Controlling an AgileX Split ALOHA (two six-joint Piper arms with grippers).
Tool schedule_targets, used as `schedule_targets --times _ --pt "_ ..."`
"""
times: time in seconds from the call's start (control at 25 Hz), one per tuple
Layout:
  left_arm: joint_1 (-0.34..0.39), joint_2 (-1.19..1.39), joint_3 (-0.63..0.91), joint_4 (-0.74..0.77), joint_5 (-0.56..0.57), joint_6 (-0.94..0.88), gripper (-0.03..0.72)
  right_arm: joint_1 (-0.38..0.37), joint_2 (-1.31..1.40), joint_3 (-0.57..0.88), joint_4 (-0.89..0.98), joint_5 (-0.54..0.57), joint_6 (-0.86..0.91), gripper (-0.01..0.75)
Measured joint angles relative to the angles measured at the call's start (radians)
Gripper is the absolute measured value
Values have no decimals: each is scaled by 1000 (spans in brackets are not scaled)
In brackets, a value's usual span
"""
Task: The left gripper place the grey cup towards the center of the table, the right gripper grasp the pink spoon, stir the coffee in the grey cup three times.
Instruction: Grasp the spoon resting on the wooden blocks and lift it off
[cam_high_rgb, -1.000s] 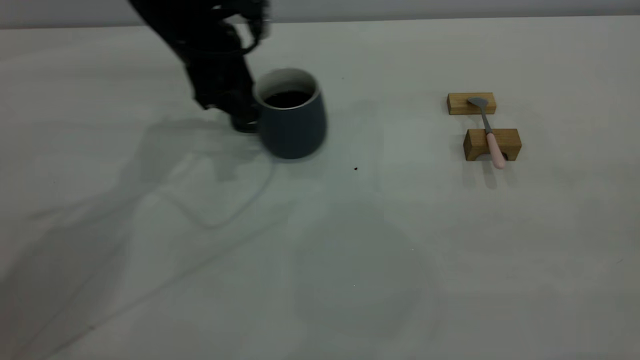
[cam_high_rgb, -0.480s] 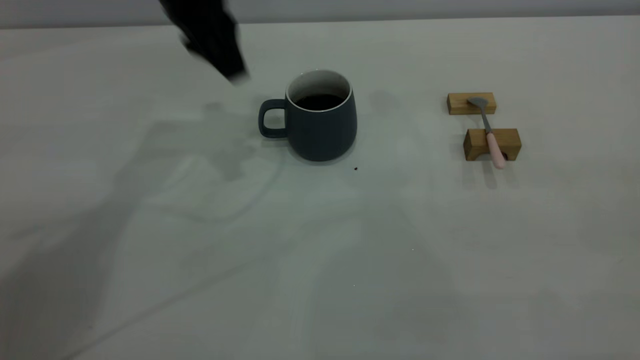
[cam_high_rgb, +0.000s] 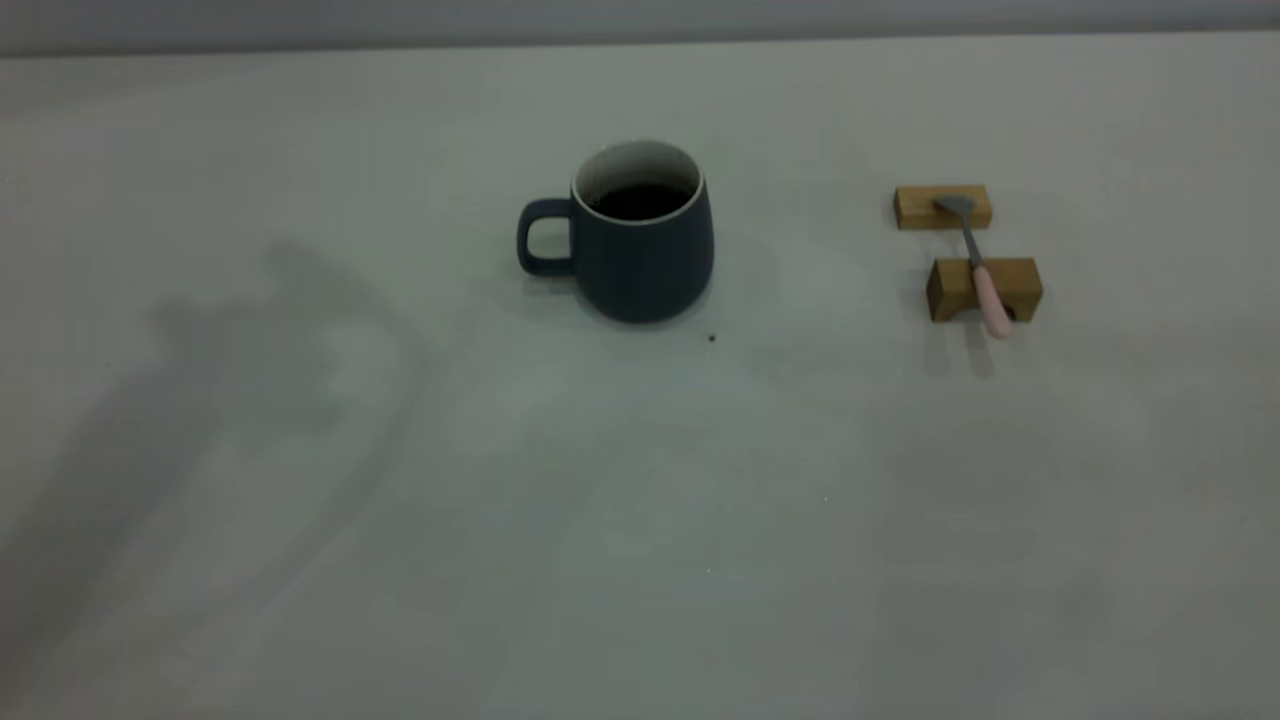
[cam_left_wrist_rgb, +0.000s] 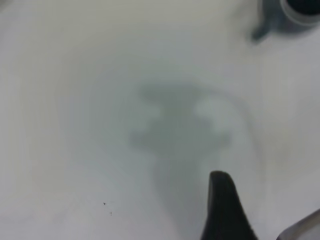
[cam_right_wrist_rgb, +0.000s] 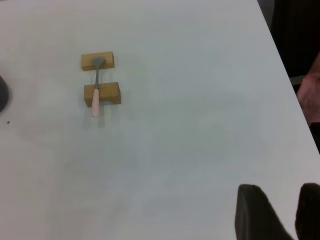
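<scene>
The grey cup (cam_high_rgb: 640, 262) stands upright near the middle of the table (cam_high_rgb: 640, 520), handle to the left, with dark coffee (cam_high_rgb: 638, 203) inside. To its right the pink spoon (cam_high_rgb: 988, 290) lies across two wooden blocks, bowl on the far one. Neither arm shows in the exterior view. In the left wrist view my left gripper (cam_left_wrist_rgb: 265, 215) is open and empty above bare table, with the cup (cam_left_wrist_rgb: 300, 7) far off at the picture's edge. My right gripper (cam_right_wrist_rgb: 280, 200) hangs open and empty, well away from the spoon (cam_right_wrist_rgb: 95, 102).
Two tan blocks, the far one (cam_high_rgb: 915, 207) and the near one (cam_high_rgb: 950, 290), carry the spoon. A tiny dark speck (cam_high_rgb: 711, 338) lies by the cup's base. The right wrist view shows the table's edge (cam_right_wrist_rgb: 280, 55) and a person's hand (cam_right_wrist_rgb: 311, 95) beyond it.
My left gripper has let go of the cup's handle, risen and left the exterior view. The cup slid right before release and now stands still. The spoon has not moved.
</scene>
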Motion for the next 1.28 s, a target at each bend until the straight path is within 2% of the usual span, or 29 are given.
schedule_targets --times 0.12,0.24,0.52,0.76,1.04,1.28 --pt "0 -125 61 -10 0 -83 528 0 0 0 0 0 0 241" --pt "0 -281 200 -15 0 -164 528 0 0 0 0 0 0 241" --pt "0 -652 672 -15 0 -321 528 0 0 0 0 0 0 241" --pt "0 -955 948 -10 -5 -395 528 0 0 0 0 0 0 241" --pt "0 -1222 1086 15 -33 -402 528 0 0 0 0 0 0 241" --pt "0 -1314 1144 17 -46 -383 528 0 0 0 0 0 0 241"
